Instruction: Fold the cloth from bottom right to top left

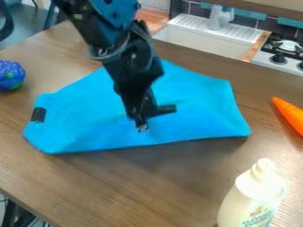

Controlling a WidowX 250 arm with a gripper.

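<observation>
As I look down through the fixed camera, my black two-finger gripper hangs over the middle of the cloth near its lower edge, the jaws nearly closed. I can't tell whether the fingertips touch the fabric. Above it, the black robot arm slants in from the top edge, left of centre, and hides part of the cloth's upper side.

Beneath the gripper I have the bright blue fabric cloth, lying across the middle and left of the brown wood-grain table. Its long lower edge climbs slightly toward the right, and a small dark rectangular patch sits on its left side.

Farther out, at the left edge of my view, there's a bumpy blue toy with green on it. Over to the right of the cloth lies a smooth orange tapered toy, and at lower right stands a cream-white plastic bottle. Behind the table I see a white sink with a pale tap, and a stove at upper right.
</observation>
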